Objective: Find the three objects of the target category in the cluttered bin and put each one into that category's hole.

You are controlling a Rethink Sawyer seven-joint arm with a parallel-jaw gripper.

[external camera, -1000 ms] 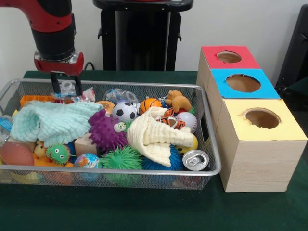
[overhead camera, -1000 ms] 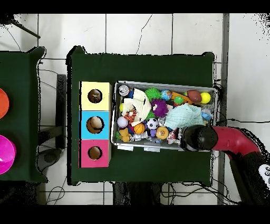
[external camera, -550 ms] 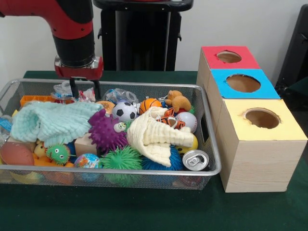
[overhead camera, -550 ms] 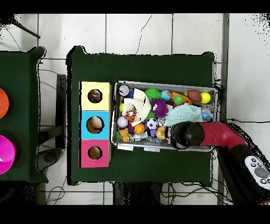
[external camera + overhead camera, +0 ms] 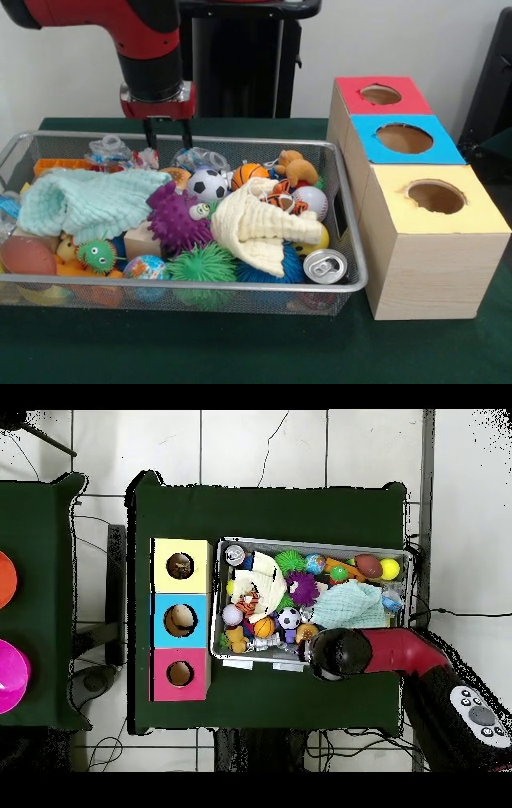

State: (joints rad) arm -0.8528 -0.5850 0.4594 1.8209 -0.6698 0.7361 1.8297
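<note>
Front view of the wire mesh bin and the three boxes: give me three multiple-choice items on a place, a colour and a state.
1. Where does the silver drink can lie?
A. bin corner nearest the yellow-topped wooden box
B. under the mint-green cloth
C. inside the red-topped box

2. What colour tops the middle box?
A. green
B. blue
C. orange

3. What is the black two-fingered pincer doing?
A. clamping the soccer ball
B. resting in a hole
C. hanging empty above the metal mesh bin's far rim

Answers: 1 A, the can sits beside the yellow-topped wooden box; 2 B, blue between red and yellow; 3 C, nothing between its fingers.
</note>
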